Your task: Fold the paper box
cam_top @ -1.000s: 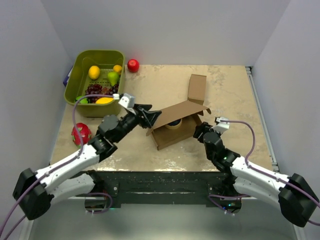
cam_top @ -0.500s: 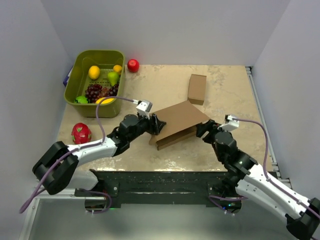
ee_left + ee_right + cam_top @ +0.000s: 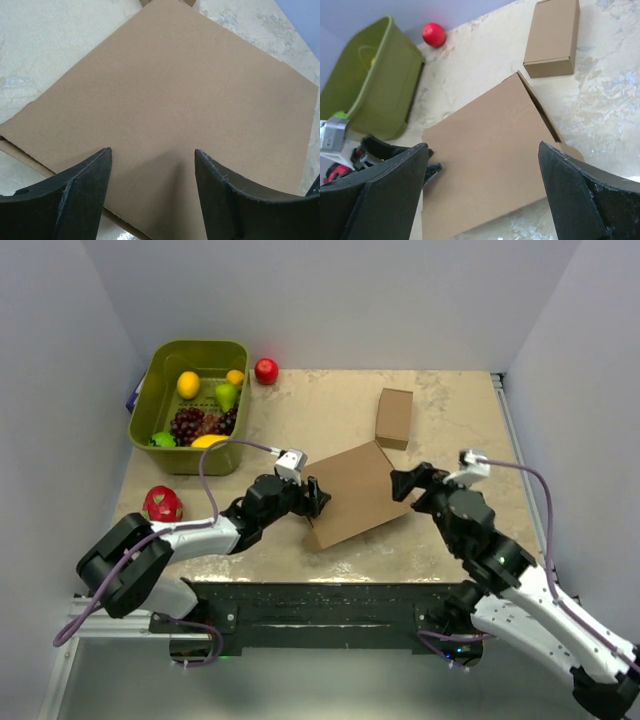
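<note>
Bare table [image 3: 310, 415] lies open behind the paper box [image 3: 355, 498], between the green basket [image 3: 197, 343] and the small cardboard box [image 3: 394, 418]. That small box stands just off the paper box's far right corner and narrows the way there. The left gripper [image 3: 317, 498], fingers spread, blocks the paper box's left edge. The right gripper [image 3: 404, 485], also spread, blocks its right. A red apple [image 3: 266, 371] and a red fruit [image 3: 162, 504] sit well apart on the left. Grey walls [image 3: 330, 300] close three sides.

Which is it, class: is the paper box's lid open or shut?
Shut. The lid lies flat across the paper box, and no inside shows in any view.
</note>
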You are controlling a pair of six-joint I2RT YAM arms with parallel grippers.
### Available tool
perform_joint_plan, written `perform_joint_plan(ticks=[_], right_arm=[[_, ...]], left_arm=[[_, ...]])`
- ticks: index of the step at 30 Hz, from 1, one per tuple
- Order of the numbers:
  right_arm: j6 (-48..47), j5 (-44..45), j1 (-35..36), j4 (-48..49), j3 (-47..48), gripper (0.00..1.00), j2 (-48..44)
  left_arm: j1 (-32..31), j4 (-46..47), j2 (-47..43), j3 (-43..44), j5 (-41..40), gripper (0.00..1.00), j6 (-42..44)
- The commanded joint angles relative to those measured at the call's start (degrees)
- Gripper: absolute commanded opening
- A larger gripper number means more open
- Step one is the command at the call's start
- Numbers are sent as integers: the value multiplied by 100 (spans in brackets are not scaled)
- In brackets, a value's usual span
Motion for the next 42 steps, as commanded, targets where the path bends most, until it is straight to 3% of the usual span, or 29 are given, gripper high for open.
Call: perform_joint_plan(ticks=[1,4,10,19,31,35,39,42], right_arm=[[-574,-373,0,-123,1259,90,2004],[-610,-548,-9,-109,1562,82,2997],[-417,-1058,-159,436,1194,82,3528],[-259,-1243,-203,762,614,84,3906],[-74,-1428,-211,1079,314,85,4486],[-293,-1787,-290,912,603,88,4355],[-662,-2945,-1113,666,1130,91,4100],[-1022,-3133,-1624,499,1491,94,4056]], left_arm=[[11,-498,-475,269,-431,76,12],[11,-1131,-924,515,-729,79,-58],[38,-2161,-1697,367,-1092,81,-874],[257,-1468,-1058,-380,-496,70,-1297],[530,-755,-310,-557,-151,64,-1201],[705,-816,-371,-478,-11,65,-1070],[1048,-1079,-546,-180,270,71,-859],[1224,-1343,-757,58,359,77,-700]])
